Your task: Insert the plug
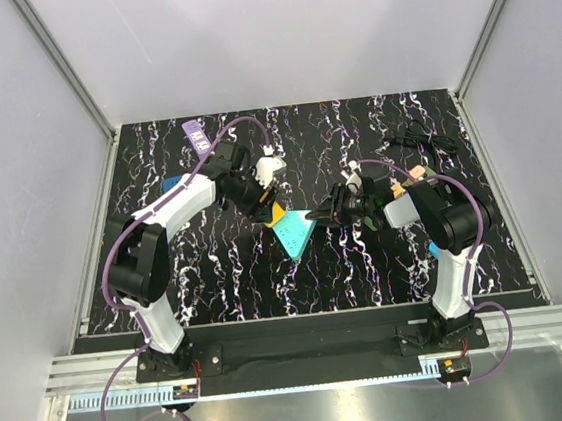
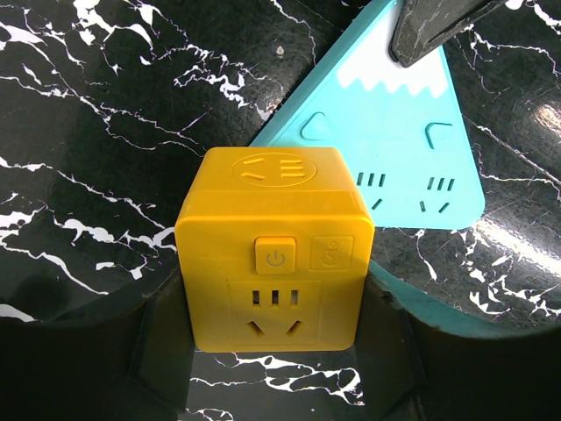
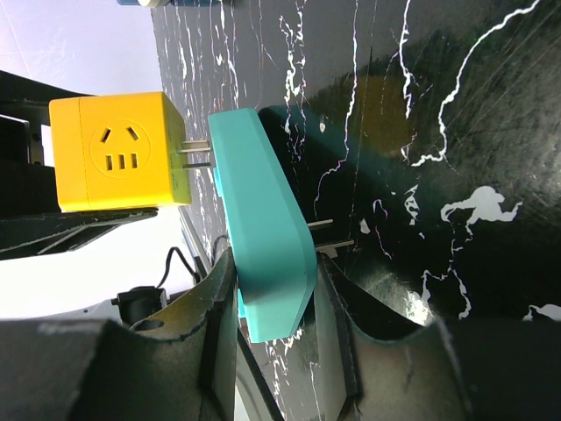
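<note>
The plug is a yellow cube adapter (image 2: 273, 246) with a power button and sockets on its faces. My left gripper (image 2: 273, 351) is shut on its two sides. Its metal prongs (image 3: 197, 156) reach the face of a teal triangular socket block (image 3: 263, 228), with a small gap left between the two bodies. My right gripper (image 3: 273, 307) is shut on the teal block's narrow end, holding it at a tilt above the table. From above, the yellow cube (image 1: 275, 214) and the teal block (image 1: 295, 231) meet mid-table between the left gripper (image 1: 260, 198) and the right gripper (image 1: 327, 213).
A purple strip (image 1: 195, 134) lies at the back left and a black cable (image 1: 420, 141) at the back right. A blue object (image 1: 171, 185) sits beside the left arm. Small orange (image 1: 413, 171) and blue (image 1: 433, 249) pieces lie near the right arm. Metal rails border the black marbled mat (image 1: 268, 282).
</note>
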### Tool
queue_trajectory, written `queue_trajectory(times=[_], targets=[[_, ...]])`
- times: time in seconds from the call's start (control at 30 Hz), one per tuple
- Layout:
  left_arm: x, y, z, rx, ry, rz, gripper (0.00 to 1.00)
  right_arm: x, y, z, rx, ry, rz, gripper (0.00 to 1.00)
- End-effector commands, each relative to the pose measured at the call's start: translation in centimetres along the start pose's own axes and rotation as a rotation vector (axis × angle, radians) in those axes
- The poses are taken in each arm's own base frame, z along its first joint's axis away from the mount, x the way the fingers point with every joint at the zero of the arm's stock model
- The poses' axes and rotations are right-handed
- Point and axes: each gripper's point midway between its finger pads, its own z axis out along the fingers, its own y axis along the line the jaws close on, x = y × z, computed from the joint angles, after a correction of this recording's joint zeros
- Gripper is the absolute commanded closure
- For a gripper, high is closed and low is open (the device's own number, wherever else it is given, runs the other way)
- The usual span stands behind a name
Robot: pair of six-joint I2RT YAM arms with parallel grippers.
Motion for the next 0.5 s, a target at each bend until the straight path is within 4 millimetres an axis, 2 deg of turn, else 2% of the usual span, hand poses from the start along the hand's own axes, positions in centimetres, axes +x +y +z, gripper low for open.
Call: queue_trajectory(times=[0.0, 0.2, 0.47], targets=[[-3.9, 0.2, -1.7, -0.012, -0.11, 0.06, 1.0, 0.6, -0.1, 0.3, 0.01, 0.026, -0.026, 1.0], [-4.0, -0.6, -1.9, 0.005, -0.121, 0.058, 1.0, 0.6, -0.1, 0.3, 0.006, 0.029, -0.019, 1.0], [-2.5, -0.8, -1.2, 0.01, -0.085, 0.04, 1.0, 0.6, -0.2, 0.4, 0.007, 0.028, -0.017, 1.0]])
